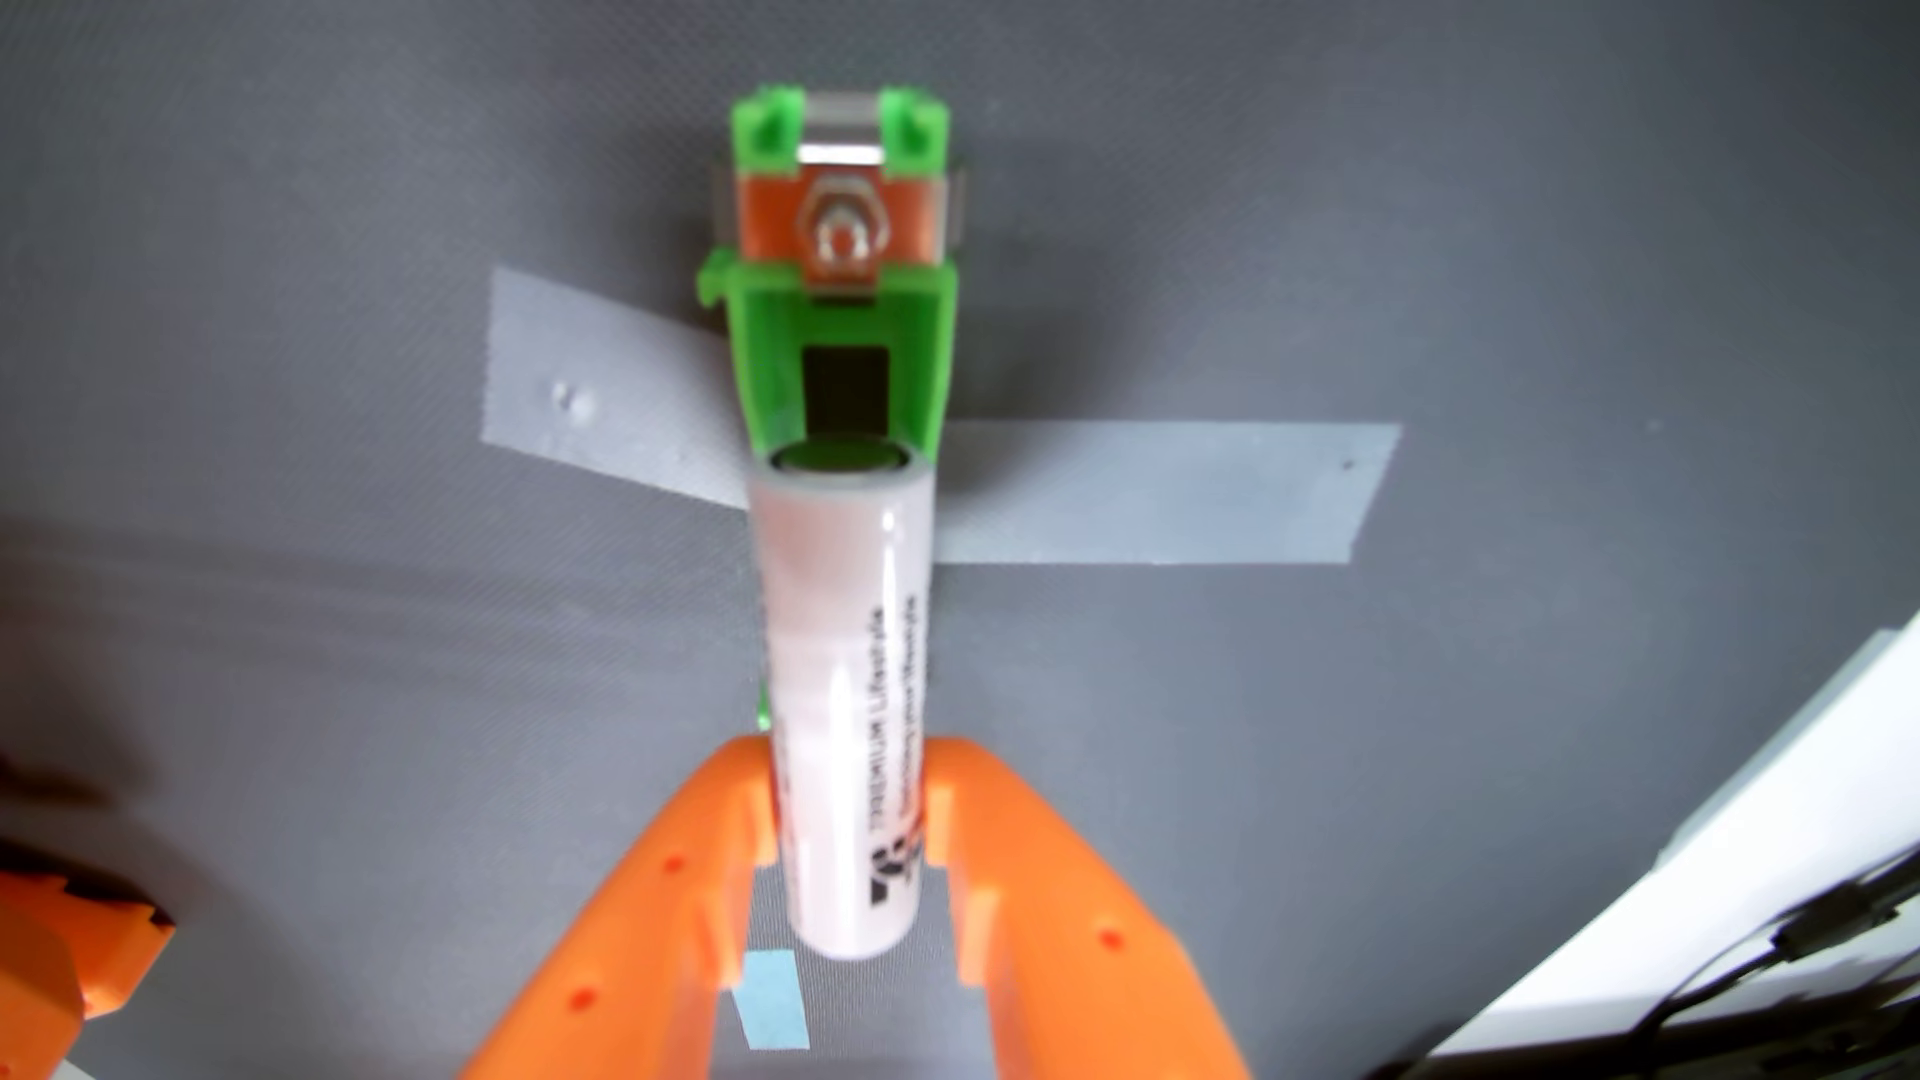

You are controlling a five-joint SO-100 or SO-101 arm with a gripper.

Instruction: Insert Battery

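Observation:
A white cylindrical battery (847, 706) with black print stands lengthwise in the wrist view, its far end tipped into the green plastic battery holder (842, 353). The holder has a metal contact clip (840, 234) on a copper-coloured plate at its far end and is taped to the grey mat. My orange gripper (850, 789) comes in from the bottom edge, its two fingers pressed against the battery's near half on both sides. The holder's near end is hidden behind the battery.
Strips of grey tape (1153, 493) run left and right of the holder on the grey mat (1455, 260). A small blue tape piece (774, 997) lies between the fingers. A white surface with black cables (1766, 914) fills the bottom right corner; orange arm parts (73, 935) show bottom left.

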